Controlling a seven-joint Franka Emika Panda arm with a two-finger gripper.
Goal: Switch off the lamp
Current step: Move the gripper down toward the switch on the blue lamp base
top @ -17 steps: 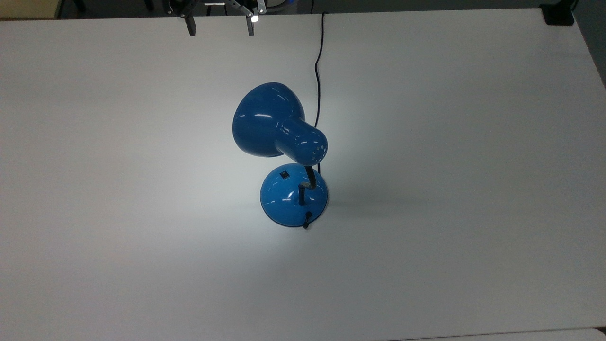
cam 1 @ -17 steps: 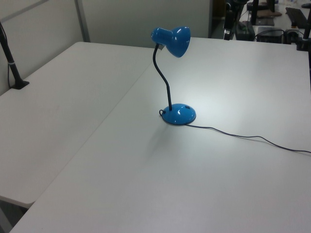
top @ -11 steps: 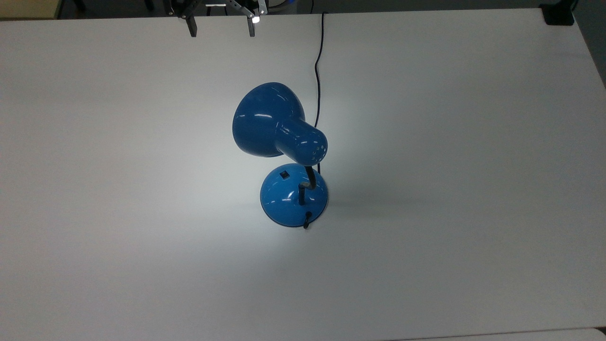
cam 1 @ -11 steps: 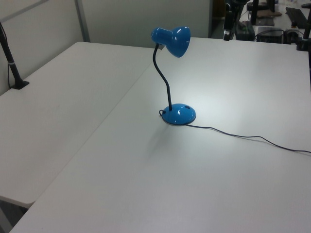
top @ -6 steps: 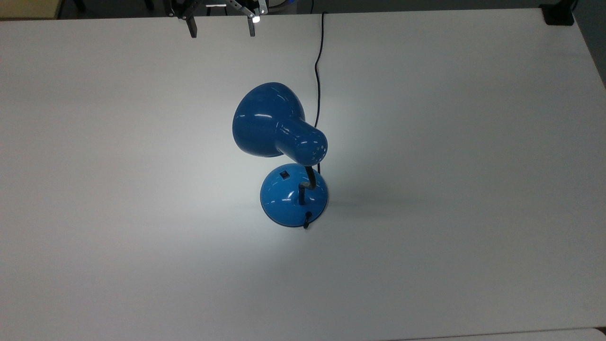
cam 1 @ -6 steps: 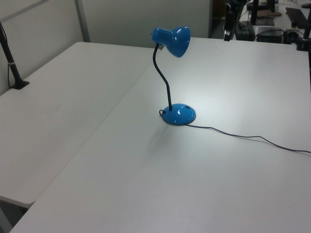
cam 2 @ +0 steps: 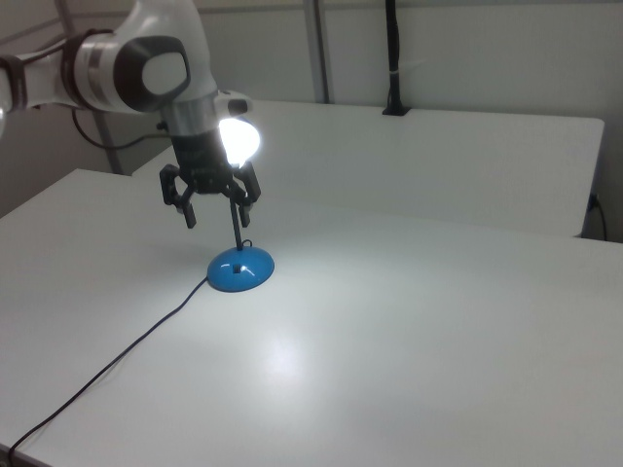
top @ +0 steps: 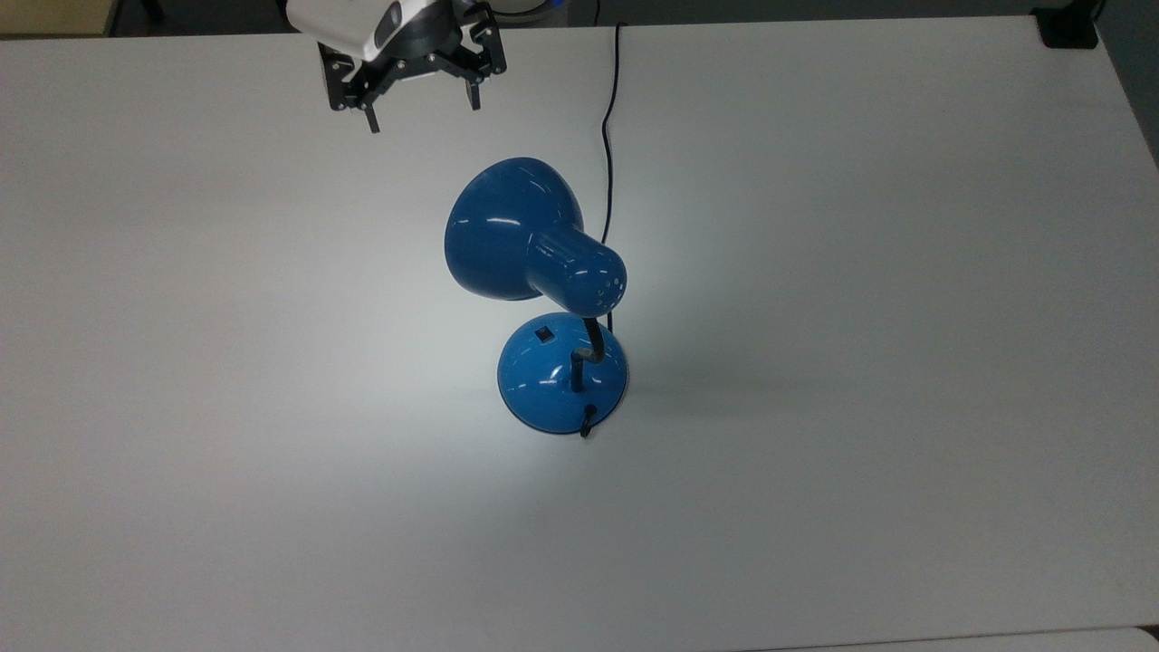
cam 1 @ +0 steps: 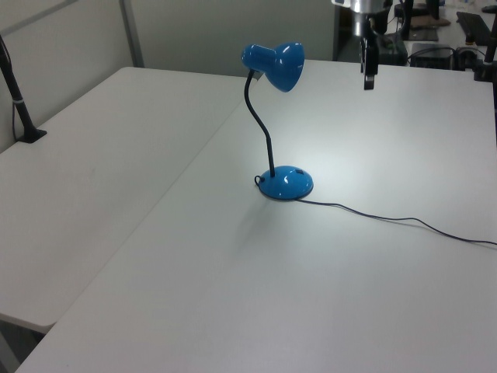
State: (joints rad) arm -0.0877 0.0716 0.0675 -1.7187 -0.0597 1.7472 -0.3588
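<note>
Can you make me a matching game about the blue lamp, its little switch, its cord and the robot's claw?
Things:
1. lamp shade
2. switch
3. cord
4. gripper

States or places:
A. open, up in the air, touching nothing
B. trails across the white table
C. small and black, on the domed base
D. glowing, lamp on

Pairs: 1-D, 2-C, 3-B, 4-A
</note>
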